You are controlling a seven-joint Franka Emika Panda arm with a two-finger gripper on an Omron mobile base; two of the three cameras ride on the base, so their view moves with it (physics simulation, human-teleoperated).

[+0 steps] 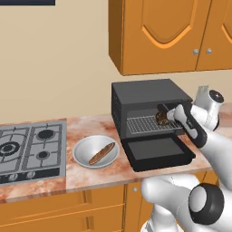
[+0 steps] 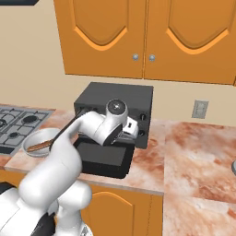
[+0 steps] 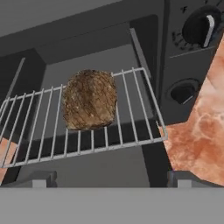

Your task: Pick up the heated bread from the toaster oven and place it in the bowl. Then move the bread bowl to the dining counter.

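Brown bread (image 3: 90, 99) on rack (image 3: 131, 109), clearest hand-view

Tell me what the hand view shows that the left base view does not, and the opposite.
Hand view alone: the knobs beside the rack, and the open tool below the heated bread.
Left base view alone: the bowl with a long tan stick in it, and the gas hob.
Both: the toaster oven, door down, and its wire rack.

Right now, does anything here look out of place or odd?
One thing: the shallow grey metal bowl beside the black toaster oven already holds a long tan bread stick, though the dark brown round bread is meant for it.
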